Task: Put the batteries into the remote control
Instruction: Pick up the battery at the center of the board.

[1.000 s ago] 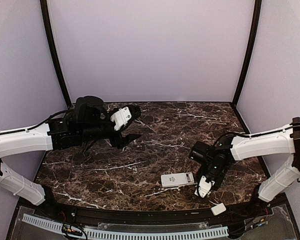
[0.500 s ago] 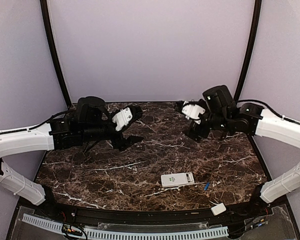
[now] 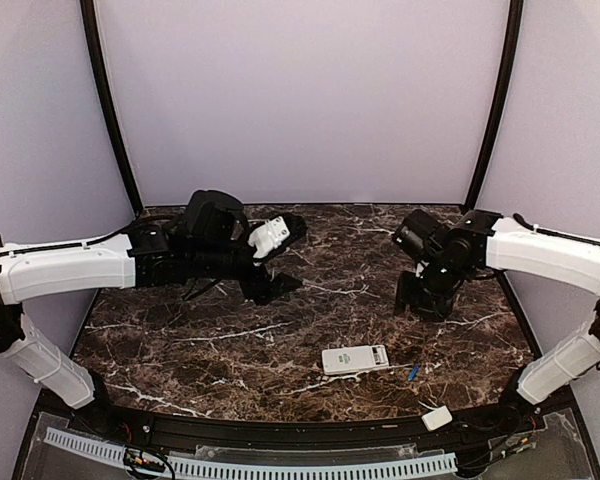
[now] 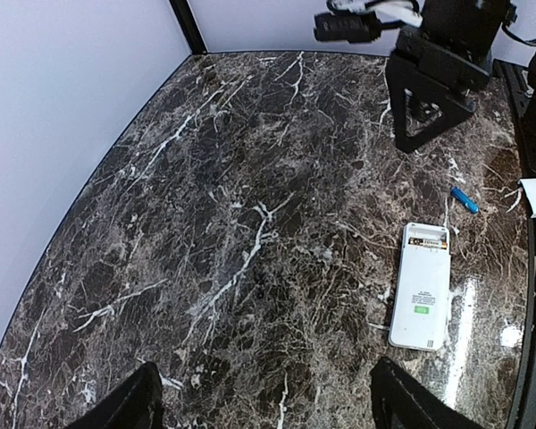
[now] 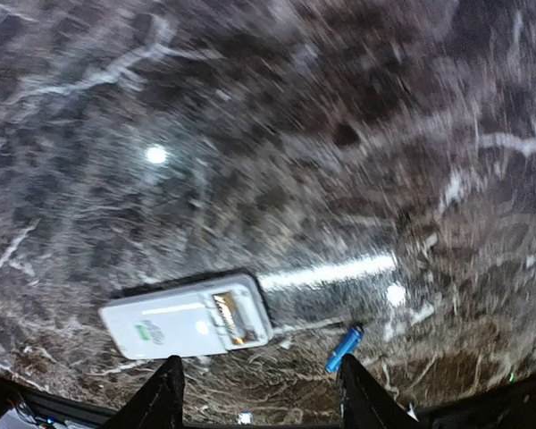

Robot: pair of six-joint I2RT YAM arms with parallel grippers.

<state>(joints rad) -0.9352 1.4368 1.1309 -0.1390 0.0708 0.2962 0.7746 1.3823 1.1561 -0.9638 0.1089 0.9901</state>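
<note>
The white remote control point(image 3: 355, 359) lies back side up near the table's front, its battery compartment open at the right end, with a gold-and-black label showing inside. It also shows in the left wrist view point(image 4: 422, 286) and the right wrist view point(image 5: 188, 317). One blue battery point(image 3: 413, 372) lies on the table just right of it, seen also in the wrist views point(image 4: 464, 199) point(image 5: 344, 349). My left gripper point(image 3: 288, 255) point(image 4: 268, 411) is open and empty, held above the table's left-centre. My right gripper point(image 3: 422, 300) point(image 5: 259, 398) is open and empty, above and behind the remote and battery.
A small plain white cover piece point(image 3: 437, 418) lies on the front right rim, also seen in the left wrist view point(image 4: 534, 197). The dark marble table point(image 3: 230, 340) is walled by pale panels with black posts at the back corners.
The right gripper was low beside the remote's right end, rose to the back leaving the blue battery on the table, and has now dropped forward again. The left arm reached further right.
</note>
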